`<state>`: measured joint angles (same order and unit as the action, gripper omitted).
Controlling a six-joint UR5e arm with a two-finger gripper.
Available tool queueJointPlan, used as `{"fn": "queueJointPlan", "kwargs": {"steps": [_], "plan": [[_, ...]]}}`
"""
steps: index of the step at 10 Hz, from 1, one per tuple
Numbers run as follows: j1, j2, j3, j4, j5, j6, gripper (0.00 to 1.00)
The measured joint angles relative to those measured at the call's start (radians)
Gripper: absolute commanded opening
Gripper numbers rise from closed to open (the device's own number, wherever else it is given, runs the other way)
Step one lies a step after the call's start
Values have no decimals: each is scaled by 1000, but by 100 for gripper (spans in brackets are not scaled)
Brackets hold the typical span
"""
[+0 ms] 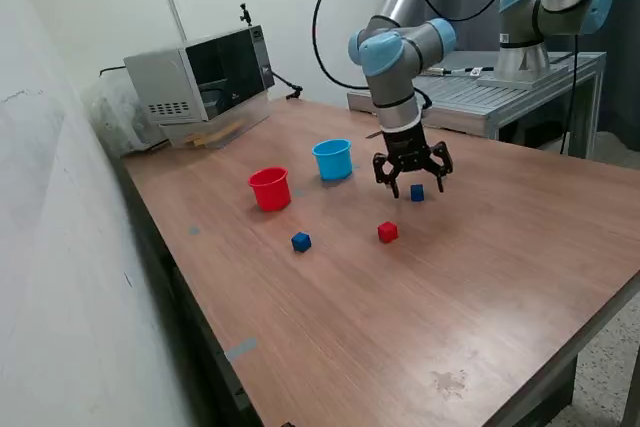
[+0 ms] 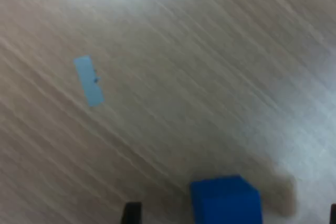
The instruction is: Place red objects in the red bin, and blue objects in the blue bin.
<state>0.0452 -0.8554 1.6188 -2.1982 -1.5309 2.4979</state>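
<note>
My gripper point(image 1: 416, 184) hangs open just above the wooden table, its fingers spread around a dark blue cube point(image 1: 417, 192). In the wrist view that blue cube point(image 2: 226, 200) lies between the dark fingertips point(image 2: 132, 213), nearer one side and touching neither. A second blue cube point(image 1: 301, 241) and a red cube point(image 1: 388, 232) sit on the table nearer the front. The red bin point(image 1: 269, 188) and the light blue bin point(image 1: 333, 159) stand upright side by side, on the exterior view's left of the gripper. Only one red cube shows.
A microwave point(image 1: 205, 72) stands at the table's far left corner. A metal bench point(image 1: 500, 97) carrying a second arm's base point(image 1: 545, 17) is behind. A small blue tape strip point(image 2: 88, 81) is stuck to the wood. A wall borders the left side.
</note>
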Motion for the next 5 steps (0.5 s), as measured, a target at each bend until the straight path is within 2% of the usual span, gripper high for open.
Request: {"fn": "queueJointPlan", "kwargs": {"steps": [3,4,5], "plan": [[-10,4,-6,-1,-16,-1,100],[-12,4,-6,-1,-20,-1,0],[-14,4,-6,-1,-23,-1,0]]}}
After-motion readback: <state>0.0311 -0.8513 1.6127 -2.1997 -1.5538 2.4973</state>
